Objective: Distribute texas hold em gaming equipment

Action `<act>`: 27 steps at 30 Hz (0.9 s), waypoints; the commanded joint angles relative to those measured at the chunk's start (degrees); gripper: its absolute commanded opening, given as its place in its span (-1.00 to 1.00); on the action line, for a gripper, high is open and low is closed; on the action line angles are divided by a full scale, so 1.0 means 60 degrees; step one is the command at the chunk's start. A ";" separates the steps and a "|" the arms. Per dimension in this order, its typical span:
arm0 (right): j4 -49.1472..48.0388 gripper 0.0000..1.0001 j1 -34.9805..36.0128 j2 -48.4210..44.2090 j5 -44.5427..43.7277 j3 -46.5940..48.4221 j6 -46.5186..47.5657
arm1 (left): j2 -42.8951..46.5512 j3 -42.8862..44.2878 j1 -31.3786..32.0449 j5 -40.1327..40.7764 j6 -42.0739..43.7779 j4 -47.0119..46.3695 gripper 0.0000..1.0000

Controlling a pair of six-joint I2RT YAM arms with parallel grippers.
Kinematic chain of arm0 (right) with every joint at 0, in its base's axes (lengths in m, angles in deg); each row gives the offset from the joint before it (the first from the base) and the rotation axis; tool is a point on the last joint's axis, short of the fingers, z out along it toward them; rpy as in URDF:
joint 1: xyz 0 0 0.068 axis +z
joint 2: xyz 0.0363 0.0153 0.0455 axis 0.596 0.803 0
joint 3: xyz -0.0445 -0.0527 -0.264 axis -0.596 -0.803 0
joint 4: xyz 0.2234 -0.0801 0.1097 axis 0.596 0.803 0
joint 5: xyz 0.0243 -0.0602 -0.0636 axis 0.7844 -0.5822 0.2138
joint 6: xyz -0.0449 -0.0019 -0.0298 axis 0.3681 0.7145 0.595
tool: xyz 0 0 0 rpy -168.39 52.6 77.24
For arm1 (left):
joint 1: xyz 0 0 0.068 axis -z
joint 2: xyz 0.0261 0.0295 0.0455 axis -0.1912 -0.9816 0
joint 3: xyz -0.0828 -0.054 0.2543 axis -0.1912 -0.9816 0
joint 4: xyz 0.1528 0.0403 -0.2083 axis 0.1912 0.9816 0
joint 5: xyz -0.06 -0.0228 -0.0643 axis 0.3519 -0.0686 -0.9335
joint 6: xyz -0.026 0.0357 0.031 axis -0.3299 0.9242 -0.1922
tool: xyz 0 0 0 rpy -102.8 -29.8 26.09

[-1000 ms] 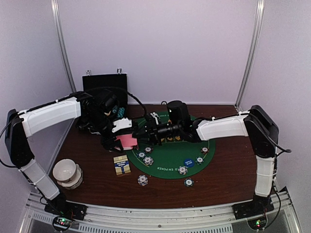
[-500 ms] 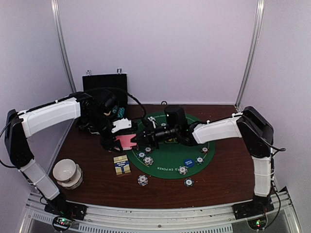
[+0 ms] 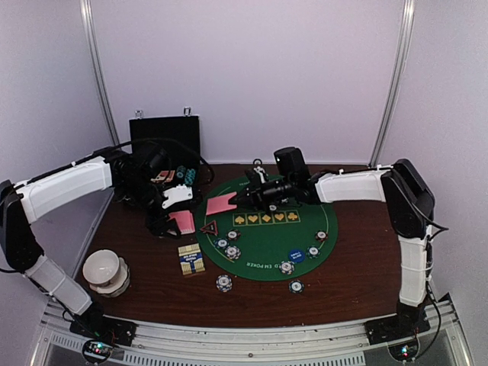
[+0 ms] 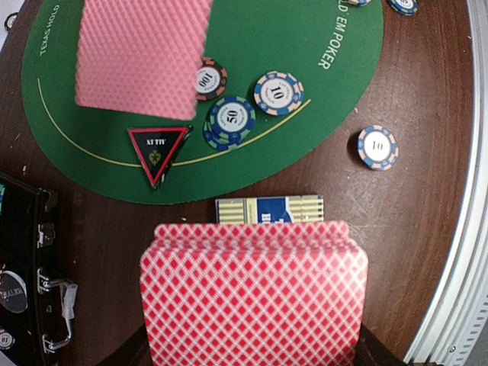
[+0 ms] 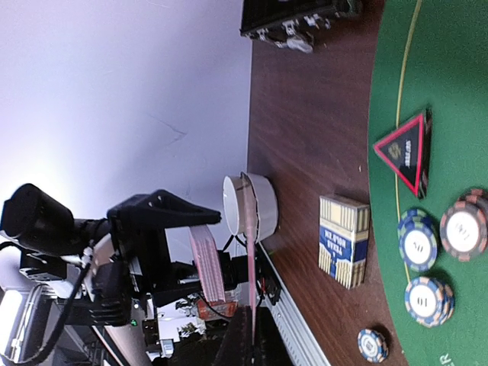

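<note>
A pink-backed card (image 3: 221,203) is hanging from the right gripper (image 3: 236,200), the deck (image 3: 184,222) resting in the left gripper (image 3: 169,214).

Top view: light even and diffuse, from overhead. Walls (image 3: 252,76) pale with a lilac cast. Worktop (image 3: 366,282) dark, shadows on it faint and soft-edged. Detail coarse throughout, small items grainy.

Left wrist view: bright, sharpest at centre. Chips (image 4: 278,91) crisp, numerals legible. Deck (image 4: 252,297) close to the lens and slightly soft. Card (image 4: 141,53) at top left mildly blurred. Pale sheen on the worktop at right. Rail (image 4: 465,229) bowed by wide-angle distortion.

Right wrist view: walls blown out white at lower left. Card edge-on near the lens, out of focus. Bowl (image 5: 255,206) rim glaring. Chips at right soft.
</note>
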 commanded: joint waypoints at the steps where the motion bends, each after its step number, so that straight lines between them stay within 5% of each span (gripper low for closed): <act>1: 0.1787 -1.00 -0.0094 0.0655 -0.0240 0.1650 0.1451 | 0.0473 -0.0222 -0.0123 -0.0067 -0.0005 -0.0089 -1.00; 19: 0.4349 -0.92 -0.0022 0.4689 -0.1834 0.6379 0.2876 | 0.0529 -0.0134 -0.0133 -0.0342 0.0005 -0.0046 -1.00; 27: 0.4777 0.07 0.0007 0.4562 -0.2689 0.6738 0.3673 | 0.0502 -0.0134 -0.0127 -0.0302 0.0005 -0.0046 -1.00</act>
